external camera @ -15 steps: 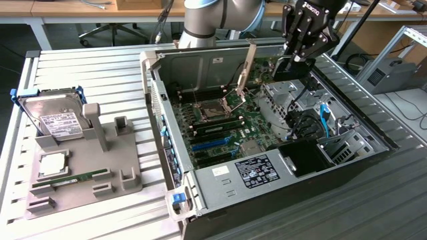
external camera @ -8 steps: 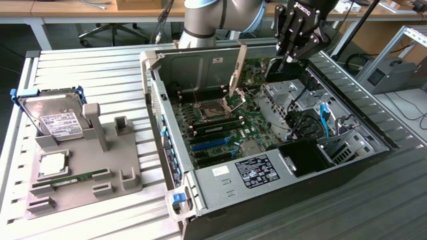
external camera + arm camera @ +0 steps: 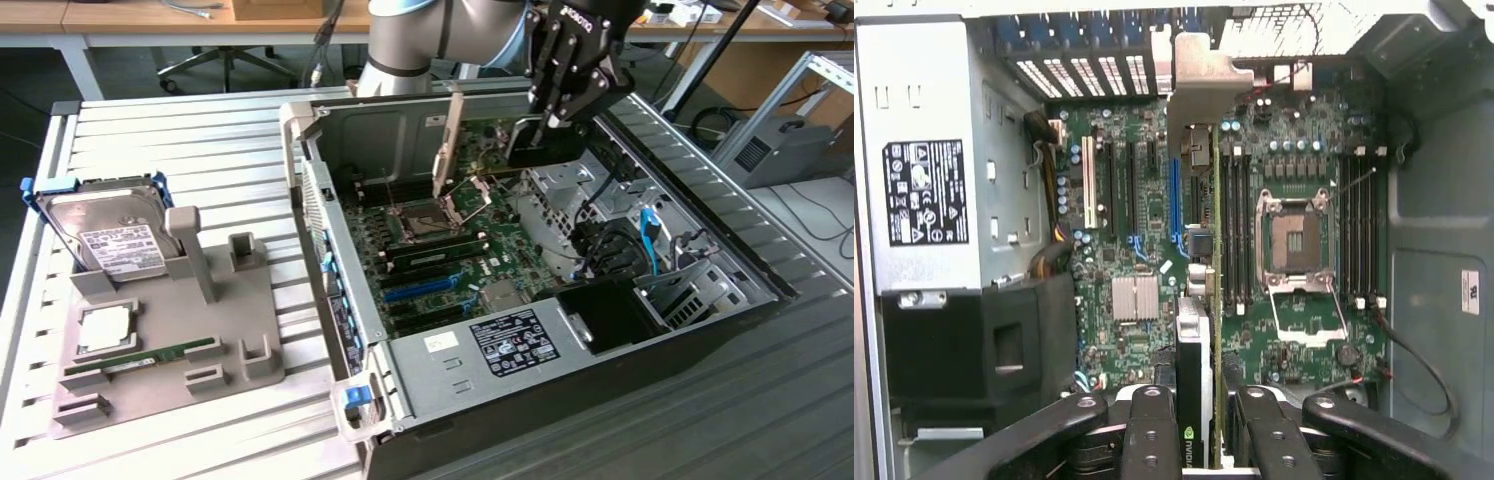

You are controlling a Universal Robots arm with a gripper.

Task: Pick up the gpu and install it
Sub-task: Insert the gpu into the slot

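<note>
While in one gripper (image 3: 1204,428), one gpu (image 3: 1193,345).

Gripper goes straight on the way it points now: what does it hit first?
The slim green card with black heatsink and silver bracket, clamped in the black gripper, leads. Its edge would likely meet the green motherboard beside the long blue slot; whether it lines up with that slot is unclear.

The computer case (image 3: 414,400) is showing matt grey metal; inside it the gpu (image 3: 1193,360) is showing a matt black body and a smooth silver metal bracket (image 3: 1199,85).
</note>
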